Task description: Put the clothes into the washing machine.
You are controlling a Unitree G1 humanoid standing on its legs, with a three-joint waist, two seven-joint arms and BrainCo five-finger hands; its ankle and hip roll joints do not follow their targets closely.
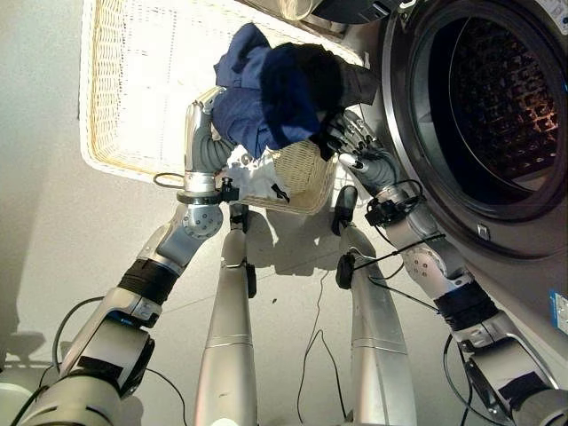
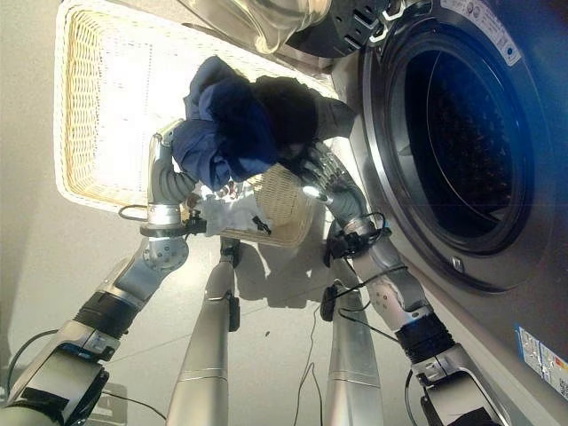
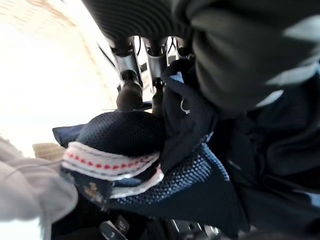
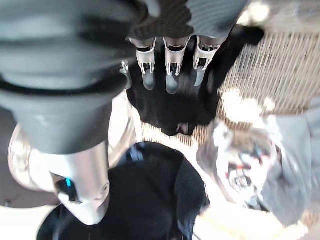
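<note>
A bundle of clothes [image 1: 271, 98], navy blue cloth [image 2: 222, 133] with black cloth [image 1: 324, 75] beside it, hangs above the near right corner of a pale wicker basket [image 1: 133, 89]. My left hand [image 1: 202, 120] grips its left side, fingers [image 3: 129, 85] closed on navy mesh with a white, red-dotted band [image 3: 115, 162]. From the right, my right hand [image 1: 351, 142] presses on the black cloth, its fingers [image 4: 170, 70] straight. The bundle is held up by my left hand. The washing machine's open drum [image 1: 497, 106] is just to the right.
A light grey printed garment [image 1: 257, 182] still lies in the basket's near corner, also seen as the grey cloth [image 4: 250, 165]. The machine's open door glass [image 2: 266, 22] sits beyond the basket. The basket stands on a pale floor [image 1: 44, 133].
</note>
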